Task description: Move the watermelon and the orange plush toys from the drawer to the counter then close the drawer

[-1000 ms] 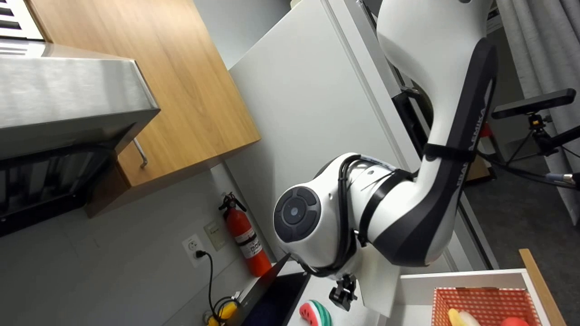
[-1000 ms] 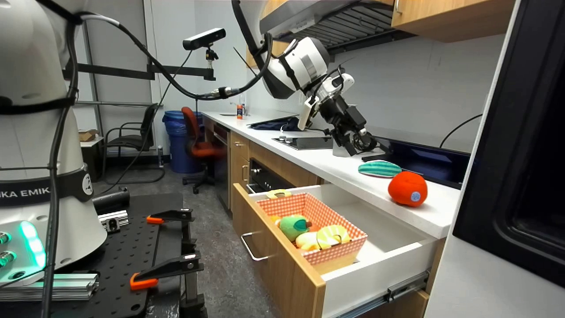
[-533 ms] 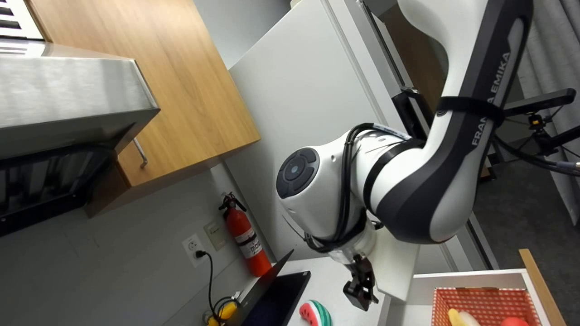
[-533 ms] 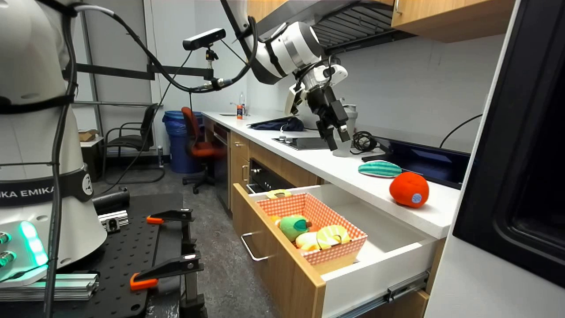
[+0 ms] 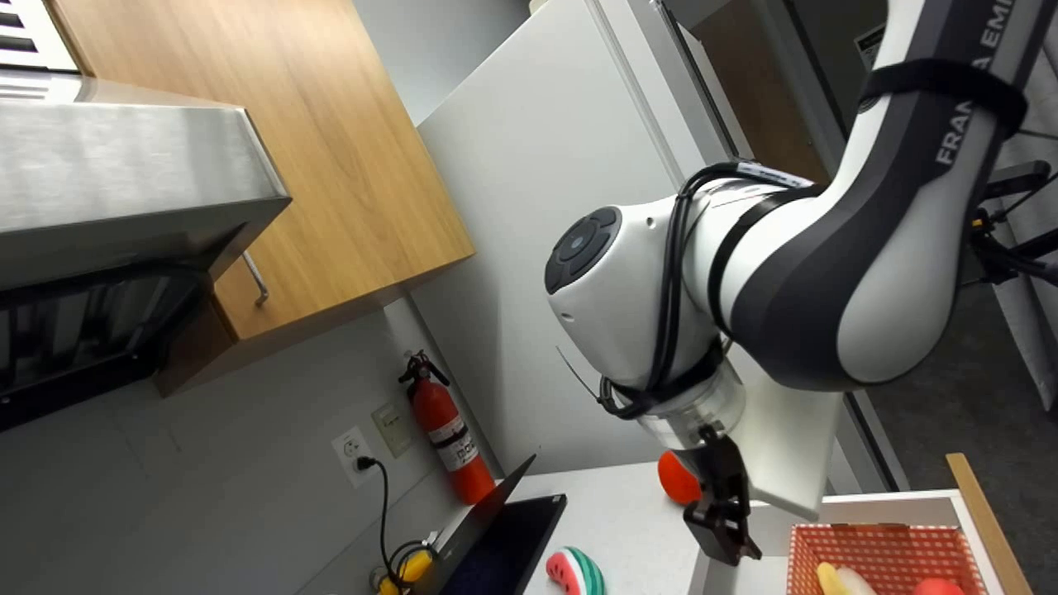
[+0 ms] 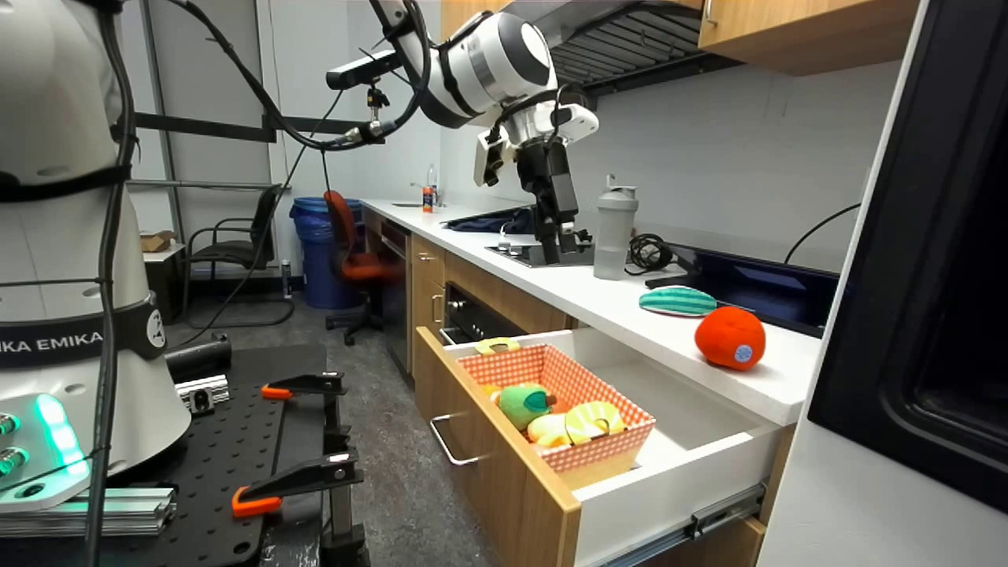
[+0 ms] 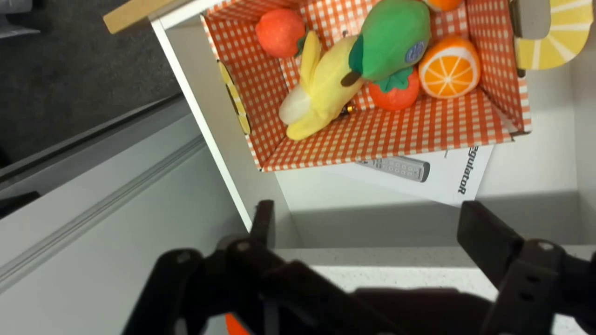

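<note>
The watermelon [image 6: 677, 301] lies on the white counter [image 6: 602, 303], its red flesh [image 5: 565, 572] showing from another angle. Beside it, near the counter's edge, rests the round orange plush toy [image 6: 730, 339]; my gripper partly covers this plush toy [image 5: 674, 478] in an exterior view. The drawer [image 6: 669, 488] is pulled out, with white sides and a wood-coloured front. My gripper [image 7: 368, 211] stands open, nothing between its fingers, pointing down above the counter's edge and the drawer's inner end. Only a sliver of the orange plush toy [image 7: 236, 325] shows in the wrist view.
A checked basket [image 7: 391, 135] in the drawer holds several toys, including a banana [image 7: 321, 88], a green fruit [image 7: 396, 39] and an orange slice [image 7: 448, 72]. A leaflet [image 7: 447, 181] lies under it. A shaker bottle [image 6: 614, 232] and a dark screen [image 6: 760, 287] stand on the counter.
My gripper has moved away from the toys on the counter toward the drawer and tipped more downward, staying open. The orange plush toy rocked slightly, then came to rest.
</note>
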You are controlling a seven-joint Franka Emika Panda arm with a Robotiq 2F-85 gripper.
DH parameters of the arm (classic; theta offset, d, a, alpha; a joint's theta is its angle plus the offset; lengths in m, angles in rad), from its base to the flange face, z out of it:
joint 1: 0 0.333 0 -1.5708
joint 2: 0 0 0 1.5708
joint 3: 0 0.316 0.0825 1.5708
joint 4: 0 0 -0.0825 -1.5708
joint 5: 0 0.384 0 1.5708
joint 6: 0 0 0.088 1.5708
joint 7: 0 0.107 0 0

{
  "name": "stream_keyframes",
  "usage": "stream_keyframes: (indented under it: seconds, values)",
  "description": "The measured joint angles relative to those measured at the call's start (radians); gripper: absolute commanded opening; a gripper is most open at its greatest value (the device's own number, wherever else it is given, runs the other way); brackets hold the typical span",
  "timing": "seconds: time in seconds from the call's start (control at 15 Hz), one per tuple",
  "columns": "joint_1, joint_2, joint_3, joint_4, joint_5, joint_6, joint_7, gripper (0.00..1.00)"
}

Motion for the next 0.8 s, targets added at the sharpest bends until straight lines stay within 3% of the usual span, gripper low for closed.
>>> stream_keyframes:
  seconds: [0.07,0.2,0.8]
  values:
    - [0.000,-0.021,0.001,-0.026,0.025,0.000,-0.014,1.00]
    - [0.000,-0.061,0.006,-0.076,0.069,0.000,-0.040,0.72]
    - [0.000,-0.173,0.046,-0.234,0.204,0.000,-0.135,0.05]
